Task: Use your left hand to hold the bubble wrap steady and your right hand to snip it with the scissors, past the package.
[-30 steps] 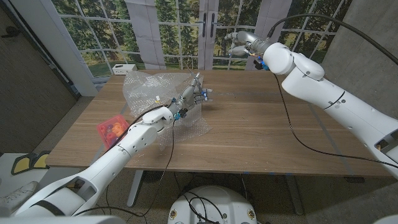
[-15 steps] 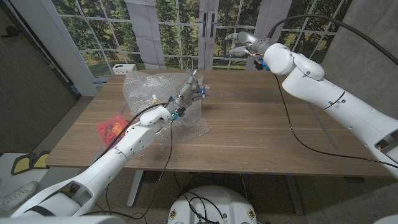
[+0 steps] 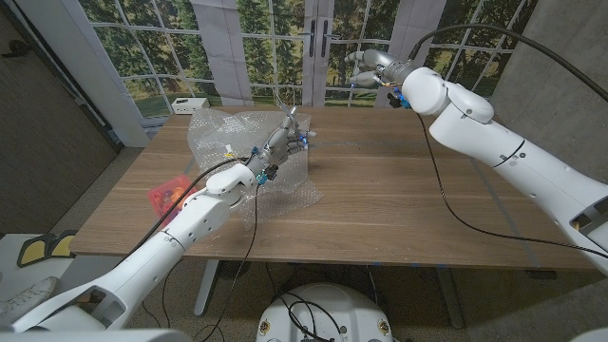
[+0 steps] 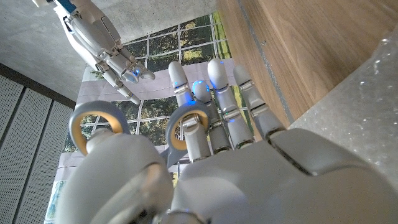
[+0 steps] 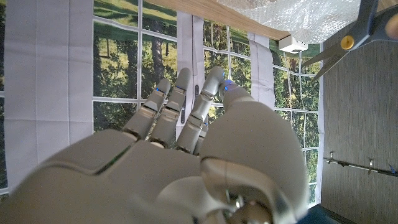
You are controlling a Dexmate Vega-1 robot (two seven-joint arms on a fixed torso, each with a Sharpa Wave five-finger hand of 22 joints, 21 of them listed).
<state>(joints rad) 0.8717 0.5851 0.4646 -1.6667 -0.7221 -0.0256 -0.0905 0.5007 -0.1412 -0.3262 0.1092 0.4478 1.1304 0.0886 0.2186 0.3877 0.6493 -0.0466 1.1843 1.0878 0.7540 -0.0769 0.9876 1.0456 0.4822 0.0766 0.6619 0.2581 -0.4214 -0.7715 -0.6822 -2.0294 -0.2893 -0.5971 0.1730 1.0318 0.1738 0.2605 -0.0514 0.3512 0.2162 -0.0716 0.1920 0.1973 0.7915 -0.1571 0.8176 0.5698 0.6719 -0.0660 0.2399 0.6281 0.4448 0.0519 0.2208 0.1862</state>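
Scissors (image 4: 186,127) are being gripped by the left hand (image 3: 282,142) over the bubble wrap (image 3: 233,133), presumably for handoff, while the right hand (image 3: 369,66) is being held away, fingers spread.

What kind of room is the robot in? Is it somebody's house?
Probably a workroom or lab rather than a home, though I can't be sure. There's a plain wooden table, a printed backdrop of tall glass doors and trees, and bare grey walls. Bubble wrap lies on the table.

Bare table (image 3: 408,190) lies open right of the bubble wrap (image 3: 237,142); a white box (image 3: 190,105) stands behind it.
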